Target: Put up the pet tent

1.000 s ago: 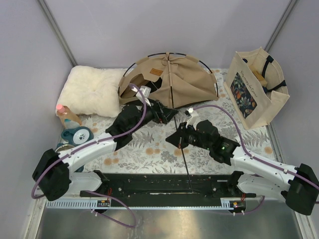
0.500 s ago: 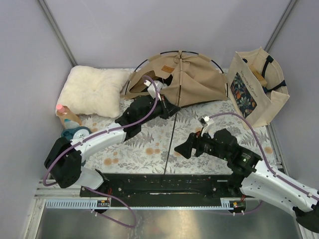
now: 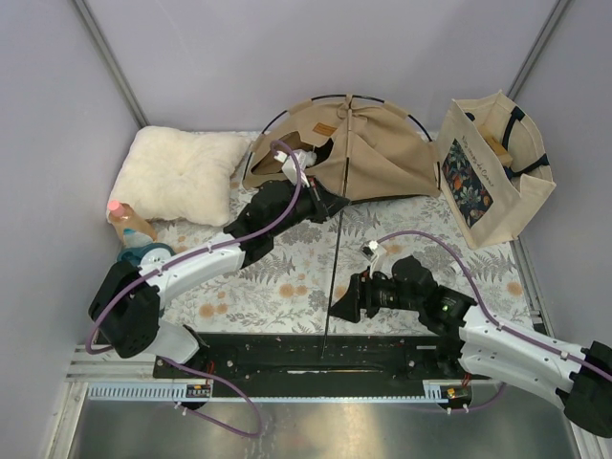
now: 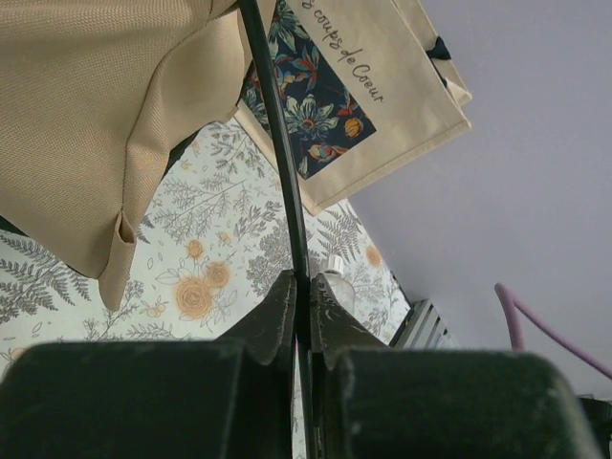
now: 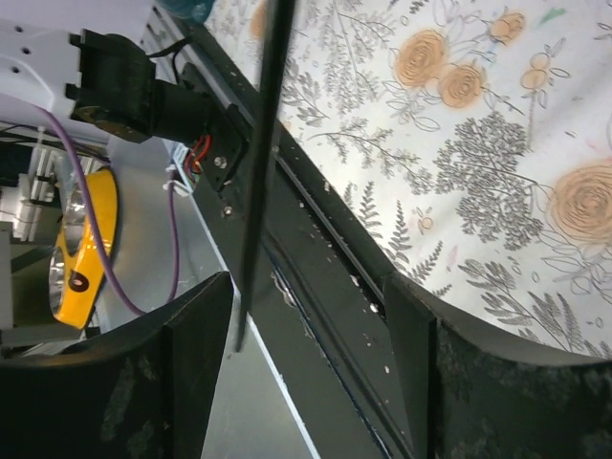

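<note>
The pet tent (image 3: 378, 153), tan canvas on thin black hoops, sits half raised at the back of the table. A long black pole (image 3: 332, 277) runs from its top down to the near rail. My left gripper (image 3: 333, 204) is at the tent's front edge, shut on this pole. In the left wrist view the jaws (image 4: 302, 296) pinch the pole (image 4: 282, 143) below the canvas (image 4: 86, 124). My right gripper (image 3: 337, 310) is open around the pole's lower end. In the right wrist view the pole (image 5: 264, 163) hangs untouched close to the left finger (image 5: 196, 368).
A white fluffy cushion (image 3: 182, 172) lies at back left, with a pink-capped bottle (image 3: 127, 220) and a blue roll (image 3: 145, 256) in front of it. A floral tote bag (image 3: 492, 172) stands at back right. The black base rail (image 3: 287, 356) crosses the near edge.
My left gripper has shut on the pole and pushed back toward the tent, lifting the canvas. My right gripper has let go of the pole and moved toward its near end.
</note>
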{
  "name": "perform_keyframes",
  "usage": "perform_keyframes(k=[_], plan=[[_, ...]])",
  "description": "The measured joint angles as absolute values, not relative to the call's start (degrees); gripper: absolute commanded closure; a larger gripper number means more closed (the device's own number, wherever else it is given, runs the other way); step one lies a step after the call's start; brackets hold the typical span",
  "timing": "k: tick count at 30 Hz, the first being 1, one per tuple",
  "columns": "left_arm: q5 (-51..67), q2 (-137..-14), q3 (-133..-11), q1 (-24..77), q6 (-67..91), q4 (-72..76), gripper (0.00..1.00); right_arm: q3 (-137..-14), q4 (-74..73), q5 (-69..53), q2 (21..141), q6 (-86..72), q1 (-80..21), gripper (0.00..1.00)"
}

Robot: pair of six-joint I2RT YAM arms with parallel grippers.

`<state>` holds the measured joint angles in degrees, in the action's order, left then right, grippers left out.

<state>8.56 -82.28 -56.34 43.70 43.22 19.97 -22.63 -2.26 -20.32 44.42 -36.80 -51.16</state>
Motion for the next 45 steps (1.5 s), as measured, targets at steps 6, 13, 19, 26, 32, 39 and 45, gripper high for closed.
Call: perform_keyframes(k=[6, 13, 19, 26, 32, 39, 45], plan=[[6.68, -83.02, -56.34, 43.72, 45.89, 22.02, 1.0, -20.64, 4.12, -22.11, 42.72, -38.48, -51.16, 0.25], [5.78, -83.81, -56.34, 43.72, 48.45, 24.73, 1.0, -20.32, 9.96, -22.11, 45.5, -39.55, -51.16, 0.77], [5.76, -83.88, -56.34, 43.79, 47.88, 25.06, 0.68, -20.29, 10.33, -21.61, 46.52, -41.58, -51.16, 1.0], [2.17, -82.48, -57.04, 43.81, 38.61, 22.44, 0.01, -20.36, 5.37, -20.64, 40.84, -41.52, -51.18, 1.0], [-4.56, -76.09, -57.04, 43.81, 30.35, 18.59, 0.01, -21.54, 1.78, -20.43, 40.1, -41.21, -51.18, 1.0], [-8.36, -70.54, -53.3, 43.4, 22.06, 18.09, 0.28, -23.14, -0.14, -20.43, 39.44, -41.36, -51.18, 1.0], [-7.29, -75.4, -48.36, 41.93, 20.4, 19.68, 0.34, -24.21, -0.91, -20.43, 38.68, -41.93, -51.18, 1.0]])
